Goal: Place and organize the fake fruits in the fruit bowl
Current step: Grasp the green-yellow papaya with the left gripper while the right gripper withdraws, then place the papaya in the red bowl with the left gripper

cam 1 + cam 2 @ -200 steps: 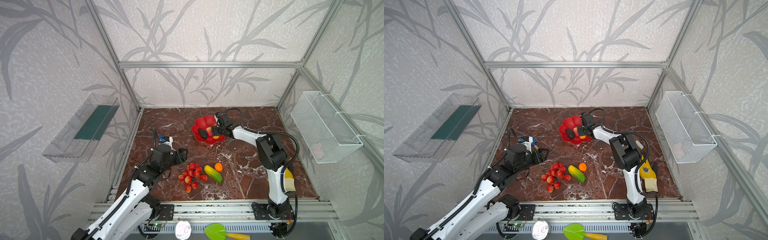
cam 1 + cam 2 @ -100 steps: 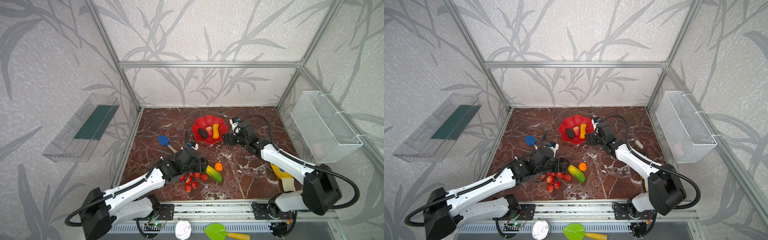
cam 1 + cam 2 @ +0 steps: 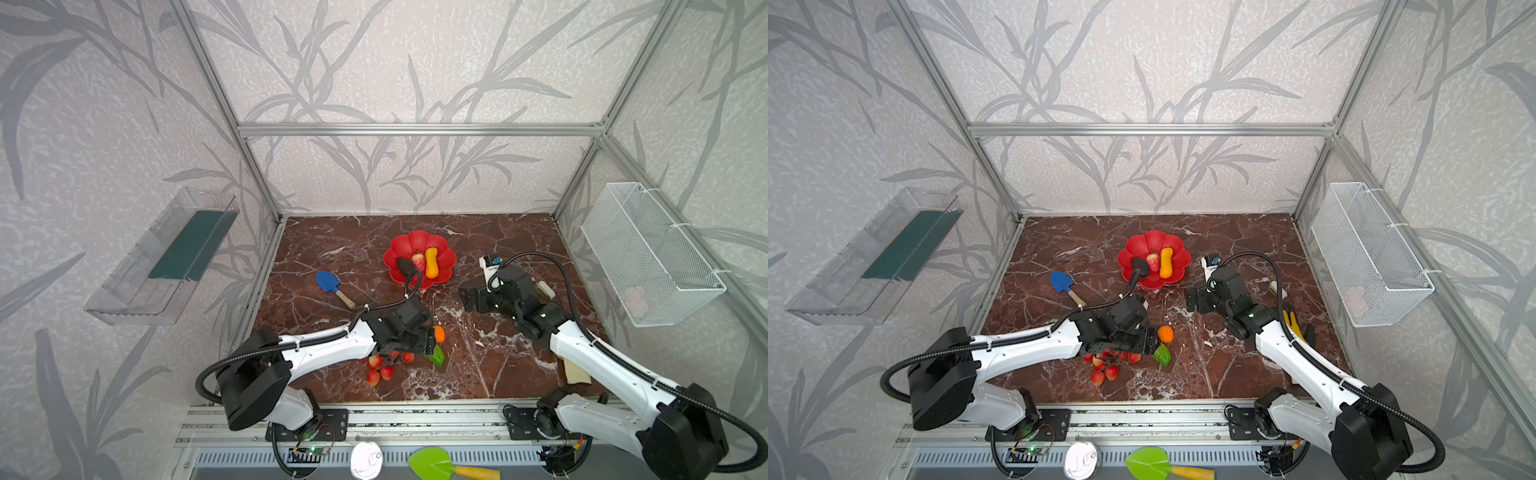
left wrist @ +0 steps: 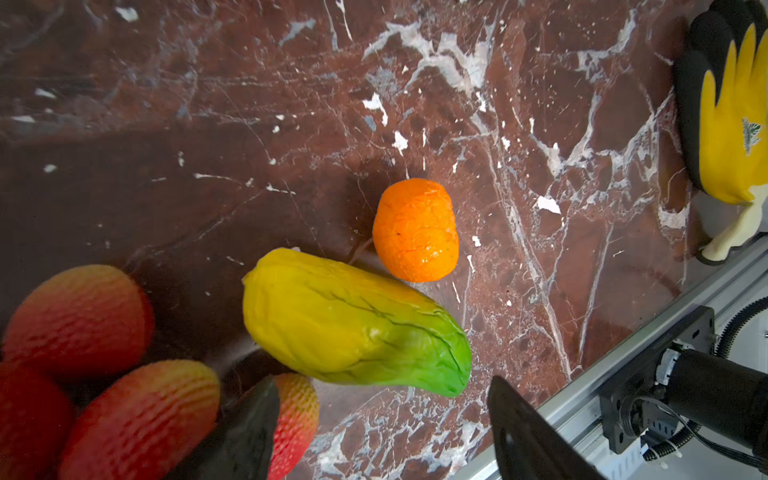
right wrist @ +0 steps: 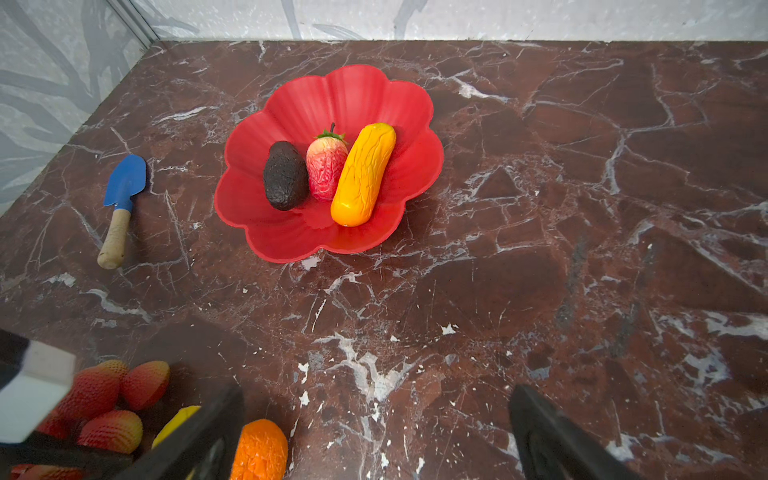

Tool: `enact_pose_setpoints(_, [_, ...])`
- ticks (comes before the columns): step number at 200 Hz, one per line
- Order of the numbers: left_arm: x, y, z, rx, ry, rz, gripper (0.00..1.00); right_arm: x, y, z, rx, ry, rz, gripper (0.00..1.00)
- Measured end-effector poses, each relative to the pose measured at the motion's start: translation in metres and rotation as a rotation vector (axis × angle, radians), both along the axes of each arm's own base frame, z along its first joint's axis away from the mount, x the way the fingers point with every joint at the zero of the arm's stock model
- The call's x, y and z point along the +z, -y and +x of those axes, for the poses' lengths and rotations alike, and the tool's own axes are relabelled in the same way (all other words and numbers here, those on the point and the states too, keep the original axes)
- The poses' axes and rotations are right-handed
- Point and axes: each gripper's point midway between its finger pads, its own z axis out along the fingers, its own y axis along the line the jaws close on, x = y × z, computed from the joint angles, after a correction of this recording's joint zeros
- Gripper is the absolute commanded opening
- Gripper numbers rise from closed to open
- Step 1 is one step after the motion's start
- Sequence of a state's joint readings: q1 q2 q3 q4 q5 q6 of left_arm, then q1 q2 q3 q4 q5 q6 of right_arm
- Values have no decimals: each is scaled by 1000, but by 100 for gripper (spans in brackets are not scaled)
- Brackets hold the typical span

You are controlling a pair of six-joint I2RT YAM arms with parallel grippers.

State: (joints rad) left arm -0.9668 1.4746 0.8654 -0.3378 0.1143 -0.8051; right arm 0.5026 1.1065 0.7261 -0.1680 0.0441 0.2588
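Note:
The red scalloped fruit bowl (image 3: 415, 241) (image 5: 345, 95) holds a dark oval (image 5: 286, 176), a red-yellow apple-like piece (image 5: 326, 168) and a yellow-orange gourd (image 5: 363, 174), lying side by side. On the marble nearer the front lie the red berry cluster (image 3: 380, 370), the yellow-green oblong (image 4: 353, 320) and the small orange ball (image 4: 415, 230). My left gripper (image 4: 382, 428) hangs open over the cluster's edge, the oblong just ahead of its jaws and nothing between them. To the right and front of the bowl my right gripper (image 3: 467, 299) (image 5: 374, 436) is wide open and empty.
A blue toy shovel (image 3: 332, 284) lies left of the bowl. A yellow glove (image 3: 1293, 324) sits under the right arm. A white wire basket (image 3: 648, 253) hangs on the right wall, a clear shelf (image 3: 166, 257) on the left. The metal front rail (image 4: 623, 353) is close.
My right gripper let go of the gourd in the bowl, drew back to the right and front, and opened wide. My left arm swung in from the left to above the berry cluster and oblong.

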Motion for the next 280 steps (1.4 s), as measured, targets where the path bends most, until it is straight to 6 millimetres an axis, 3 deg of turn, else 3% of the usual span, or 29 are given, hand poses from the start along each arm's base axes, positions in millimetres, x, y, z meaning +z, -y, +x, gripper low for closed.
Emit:
enact_pose_setpoints(86, [-27,20,4,-24,-82,37,81,-6,1,-2,1,-11,-8,99])
enact_pose_setpoints(103, [-31,21,4,-25,-97,35,73,-6,1,-2,1,-12,-8,99])
enact_pose_setpoints(139, [-34,21,5,-22,-117,27,48,-12,3,-5,1,-25,-16,99])
enact_pose_setpoints(171, [-28,19,11,-13,-101,-1,41,-13,3,-5,0,-25,-16,99])
enact_pose_setpoints(198, [-11,10,17,3,-62,-43,38,-12,3,-4,-2,-23,-15,99])
enact_pose_setpoints(233, [31,2,39,4,47,-115,38,-11,5,-2,-9,-19,-11,99])
enact_pose_setpoints(251, [57,2,61,3,109,-153,38,-11,6,-2,-14,-19,-9,99])
enact_pose_setpoints(280, [106,14,116,-5,231,-211,38,-10,8,-2,-19,-16,-4,99])
